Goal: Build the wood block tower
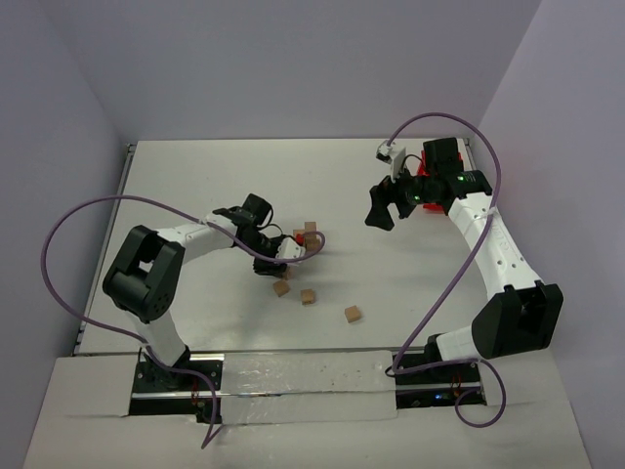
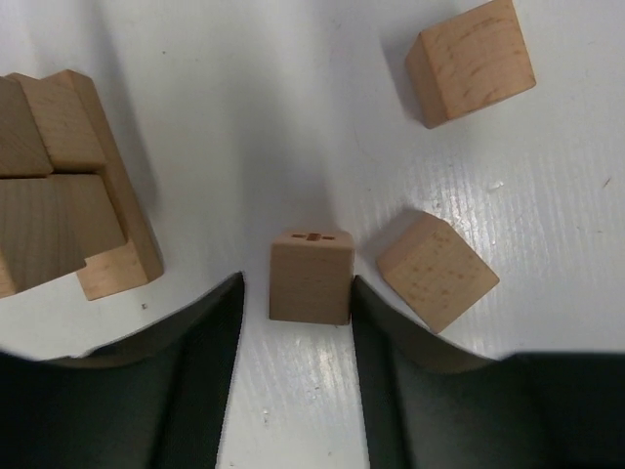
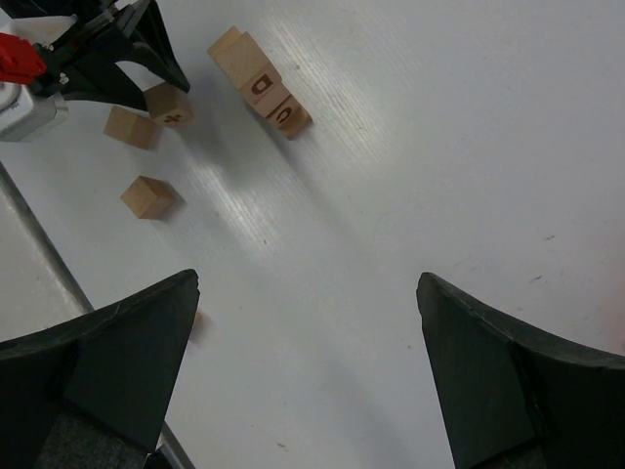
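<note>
The left pincer (image 2: pixel 297 293) sits a little apart around a small light-brown wooden cube (image 2: pixel 310 277), not clamped yet. Squeeze its flat sides evenly and miss the tilted cube next door (image 2: pixel 437 271). The right pincer (image 3: pixel 308 281) is wide apart, empty.

The wood blocks (image 2: pixel 311 278) look like plain, light, unvarnished wood: matt, fine grain showing, clean edges. A couple have marks pressed dark into one face. The tower (image 2: pixel 59 195) is made of the same stuff, same dull finish. The tabletop (image 2: pixel 293 88) is white and smooth, with a faint streaky texture and a soft sheen where the light hits. The left pincer (image 2: pixel 297 293) has matt black fingers (image 2: pixel 195 381), plastic by the look of them. The arm shells (image 1: pixel 195 234) are white, hard-looking plastic, slightly glossy.
</note>
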Available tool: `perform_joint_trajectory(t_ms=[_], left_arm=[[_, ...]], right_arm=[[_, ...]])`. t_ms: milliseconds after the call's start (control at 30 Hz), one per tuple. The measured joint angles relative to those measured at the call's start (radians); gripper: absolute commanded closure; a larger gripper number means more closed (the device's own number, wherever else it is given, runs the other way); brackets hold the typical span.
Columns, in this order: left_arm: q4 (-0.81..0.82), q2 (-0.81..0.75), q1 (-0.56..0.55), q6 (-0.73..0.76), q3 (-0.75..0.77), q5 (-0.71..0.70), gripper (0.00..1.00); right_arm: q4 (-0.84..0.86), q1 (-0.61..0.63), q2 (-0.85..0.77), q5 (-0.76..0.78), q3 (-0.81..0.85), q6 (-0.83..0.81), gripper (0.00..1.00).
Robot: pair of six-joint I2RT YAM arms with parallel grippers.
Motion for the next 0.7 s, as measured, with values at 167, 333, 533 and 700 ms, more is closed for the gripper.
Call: perform_joint_trajectory(t_ms=[167, 333, 533, 700], left_arm=[[-0.007, 0.007, -0.007, -0.020, 0.008, -0.017, 0.79], [-0.008, -0.009, -0.008, -0.100, 0.009, -0.027, 0.95], [-0.020, -0.119, -0.008, -0.244, 0.025, -0.047, 1.00], [-0.070, -0.181, -0.009, -0.332, 0.138, -0.061, 1.00]], right_arm=[[0.012, 0.000, 0.000, -0.003, -0.022, 0.001, 0.00], [0.039, -0.001, -0.002, -0.003, -0.066, 0.016, 0.00], [0.078, -0.001, -0.015, -0.002, -0.130, 0.046, 0.00], [0.112, -0.001, -0.024, -0.003, -0.172, 0.071, 0.00]])
